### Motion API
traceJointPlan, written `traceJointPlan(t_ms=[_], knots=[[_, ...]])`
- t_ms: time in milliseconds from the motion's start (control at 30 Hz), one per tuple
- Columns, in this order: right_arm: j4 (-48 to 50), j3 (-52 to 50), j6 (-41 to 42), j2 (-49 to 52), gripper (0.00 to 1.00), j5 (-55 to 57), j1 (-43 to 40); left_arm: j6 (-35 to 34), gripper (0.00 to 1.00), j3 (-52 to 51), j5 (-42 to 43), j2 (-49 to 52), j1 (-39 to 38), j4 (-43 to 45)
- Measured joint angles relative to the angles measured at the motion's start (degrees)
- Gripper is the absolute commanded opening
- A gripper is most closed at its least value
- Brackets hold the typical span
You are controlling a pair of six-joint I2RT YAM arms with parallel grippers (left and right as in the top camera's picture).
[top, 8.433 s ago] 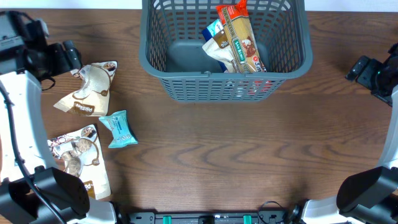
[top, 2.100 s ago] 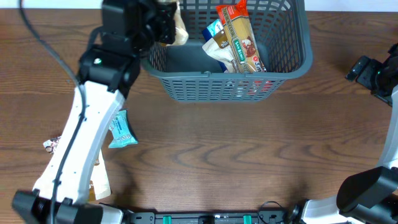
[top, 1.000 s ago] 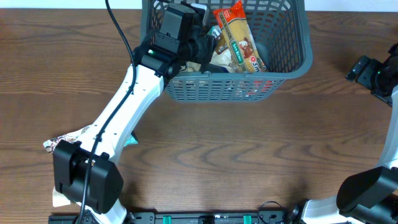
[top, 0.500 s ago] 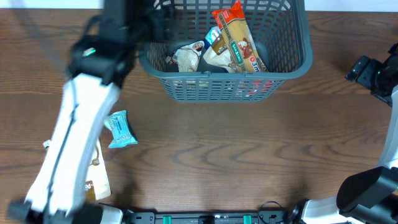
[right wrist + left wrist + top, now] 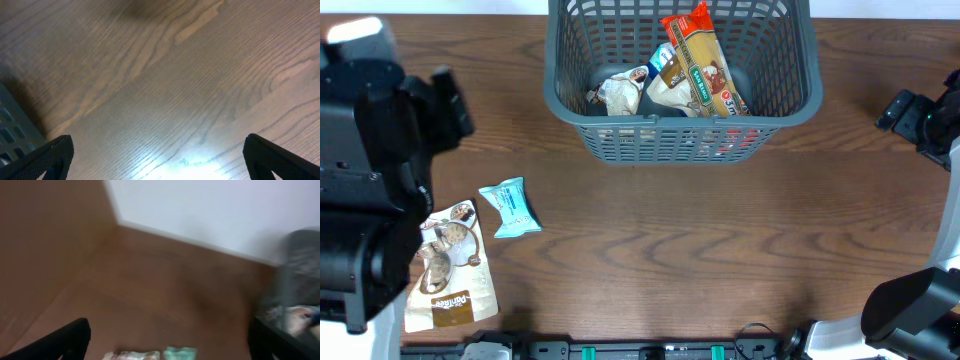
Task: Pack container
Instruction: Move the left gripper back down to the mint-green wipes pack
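The dark grey lattice container (image 5: 790,100) stands at the table's far middle. In it lie a red-and-tan pasta packet (image 5: 703,62), a white-and-brown pouch (image 5: 620,93) and other packets. My left gripper (image 5: 448,100) is at the far left, away from the container. It is open and empty in the left wrist view (image 5: 169,330), which is blurred. A teal packet (image 5: 510,207) and a brown-and-white pouch (image 5: 448,268) lie on the table at the left. Both also show at the bottom of the left wrist view, the teal packet (image 5: 180,354) beside the pouch (image 5: 132,355). My right gripper (image 5: 902,108) is open and empty at the far right (image 5: 157,145).
The wood table (image 5: 720,250) spreads in front of the container. The container's edge shows at the right of the left wrist view (image 5: 300,270). Its lattice corner shows at the left of the right wrist view (image 5: 12,130).
My left arm let go of the white-and-brown pouch in the container, then swung back to the far left. The right arm has not moved.
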Motion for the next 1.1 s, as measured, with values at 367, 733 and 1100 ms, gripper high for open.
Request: traceJointPlan(t_ms=[367,733,1100], knots=[[0.0,0.0,0.0,0.0,0.99,0.0,0.0,-8.8,0.93,-0.2,-1.6,4.9,19.6,-13.5],[0.0,0.0,0.0,0.0,0.99,0.0,0.0,-9.2,0.93,-10.6,10.8,9.8,32.8,-12.3],[0.0,0.0,0.0,0.0,0.99,0.0,0.0,-3.5,0.93,-33.5,28.1,10.4,32.5,0.5]])
